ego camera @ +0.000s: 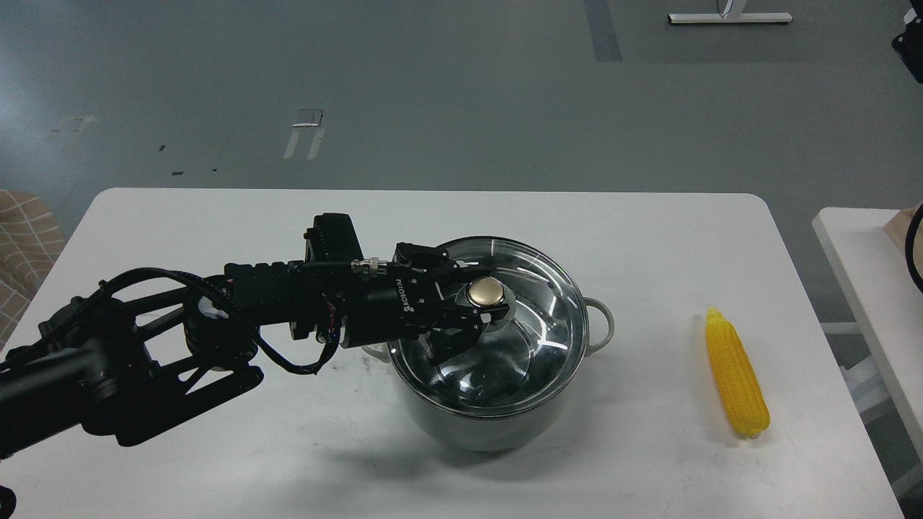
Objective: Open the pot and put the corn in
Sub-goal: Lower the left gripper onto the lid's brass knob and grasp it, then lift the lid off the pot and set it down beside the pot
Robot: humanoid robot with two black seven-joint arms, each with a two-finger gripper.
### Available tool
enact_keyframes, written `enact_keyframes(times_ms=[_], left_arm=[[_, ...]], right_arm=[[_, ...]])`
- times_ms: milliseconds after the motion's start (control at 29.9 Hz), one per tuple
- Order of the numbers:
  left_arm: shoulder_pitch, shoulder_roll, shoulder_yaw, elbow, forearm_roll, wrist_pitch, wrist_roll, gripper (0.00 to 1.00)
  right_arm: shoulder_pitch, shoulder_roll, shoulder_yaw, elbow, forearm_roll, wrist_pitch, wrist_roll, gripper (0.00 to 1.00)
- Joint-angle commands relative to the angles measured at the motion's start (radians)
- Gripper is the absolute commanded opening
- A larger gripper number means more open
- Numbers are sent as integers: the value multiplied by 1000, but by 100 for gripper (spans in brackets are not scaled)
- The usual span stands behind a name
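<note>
Left gripper (472, 297) at lid knob (484, 291) — corn (735, 375) apart.

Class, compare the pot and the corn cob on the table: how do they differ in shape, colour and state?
The pot is round and silver; the corn is long, tapered and bright yellow. The pot stands near the middle of the table with its glass lid on; the corn lies flat to its right, apart from it. The left hand is at the lid's gold knob; nothing touches the corn. Both rest on the white table.
</note>
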Motion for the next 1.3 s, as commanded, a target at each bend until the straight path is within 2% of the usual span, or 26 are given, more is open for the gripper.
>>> enact_keyframes(times_ms=[0,134,301,502,569,635,669,736,870,936,1037,1104,1204,1271], left_arm=[[-2,0,-3,-3,0,2,-2,36],[-3,4,-4,-14,0,4,-3,31],[-12,17,-26,-48,0,4,-3,31],[-17,46,-144,-61,0,4,-5,31],[-15,77,-173,-63,0,4,-16,31],[-2,163,-229,-68,0,12,-60,31],[1,189,-242,-68,0,19,-68,31],[52,304,-262,-64,-87,85,-69,31],[141,448,-259,-49,-195,180,-69,31],[234,516,-260,-8,-215,254,-71,31],[285,553,-260,37,-220,303,-72,31],[328,570,-248,125,-247,343,-76,31],[383,560,-245,243,-298,355,-76,31],[403,559,-244,277,-313,355,-77,31]], right_arm=[[1,0,0,0,0,0,0,100],[1,0,0,-2,0,0,0,100],[-1,0,0,-2,0,0,0,100],[-1,0,0,-5,0,0,0,100],[-1,0,0,-5,0,0,0,100],[-2,0,0,-6,0,0,0,100],[-4,0,0,-6,0,0,0,100],[-8,0,0,-6,0,0,0,100],[-13,0,0,-9,0,0,0,100],[-19,2,-1,-6,0,0,0,100],[-21,3,-1,-3,0,0,0,100],[-22,14,0,0,0,0,1,100],[-21,23,-1,2,0,0,1,100],[-21,23,-1,0,-2,0,1,100]])
